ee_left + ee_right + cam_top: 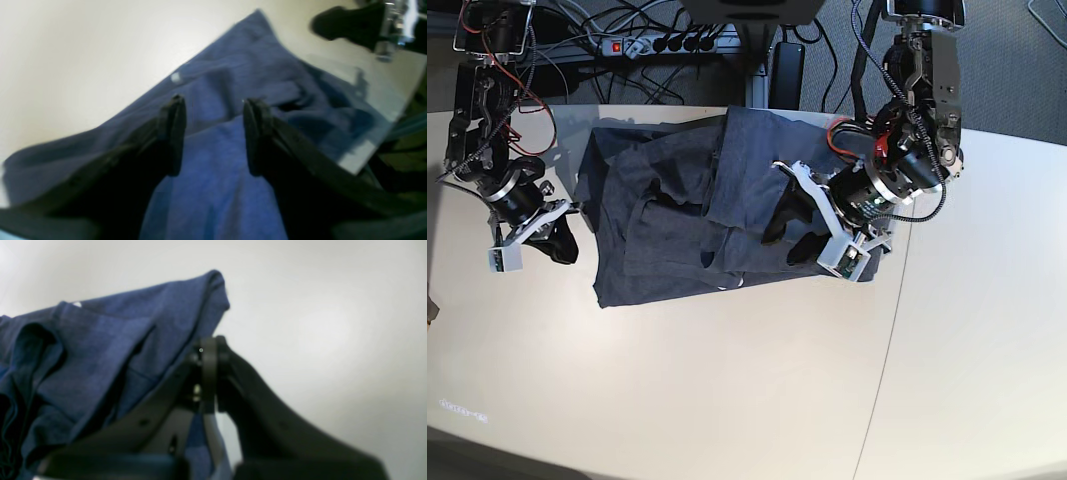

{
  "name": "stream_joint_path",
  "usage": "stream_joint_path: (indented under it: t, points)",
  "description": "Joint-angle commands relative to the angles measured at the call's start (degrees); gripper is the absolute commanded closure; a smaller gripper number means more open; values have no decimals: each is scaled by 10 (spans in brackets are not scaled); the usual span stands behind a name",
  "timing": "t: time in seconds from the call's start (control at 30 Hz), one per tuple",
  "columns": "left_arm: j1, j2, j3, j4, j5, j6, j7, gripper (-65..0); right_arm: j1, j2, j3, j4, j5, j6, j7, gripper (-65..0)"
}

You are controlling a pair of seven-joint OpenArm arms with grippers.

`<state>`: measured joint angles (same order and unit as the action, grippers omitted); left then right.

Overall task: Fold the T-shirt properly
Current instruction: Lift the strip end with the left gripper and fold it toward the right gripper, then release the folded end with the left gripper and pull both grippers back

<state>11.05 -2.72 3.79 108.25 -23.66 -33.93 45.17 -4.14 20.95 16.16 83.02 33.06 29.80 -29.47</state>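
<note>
T-shirt (677,215) fabric, slate-blue and heathered, is spread in rumpled layers across the far half of a pale table (727,400), with its long axis running side to side in the base view. A folded panel is seen lying over the middle, and loose creases are bunched toward that view's left.

The left gripper (793,232) is positioned over the cloth at the right end of the garment in the base view. In the left wrist view, its two dark fingers (173,133) are shown spread apart, with blue fabric lying between and below them; nothing is pinched there.

The right gripper (564,243) is placed at the opposite end, at the shirt's edge on the base view's left. In the right wrist view, its fingers are seen pressed together at the edge of the cloth, and nothing is caught between them.

Each arm is therefore matched to one end of the long axis. The shirt lies directly under the left fingers and inward from the right ones, so the coming fold is judged to depend on carrying one end across toward the other.
</note>
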Motion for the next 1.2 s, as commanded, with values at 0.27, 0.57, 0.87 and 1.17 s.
stream_joint_path:
  t: [0.27, 0.57, 0.87, 1.17]
  points:
    - [-5, -47, -23, 9, -9, 5, -17, -136, 6, 9, 5, 10, 10, 32, 12, 0]
    - [-4, -82, -23, 5, 34, 2, -17, 0, 7, 9, 29, 10, 9, 30, 4, 0]
    - [-4, -127, -63, -75, 2, 3, -32, 0, 6, 25, 180, 0, 45, 30, -44, 0]
    - [-4, -127, -105, -94, -35, -19, -31, 0, 7, 76, 188, -112, 81, 30, -52, -260]
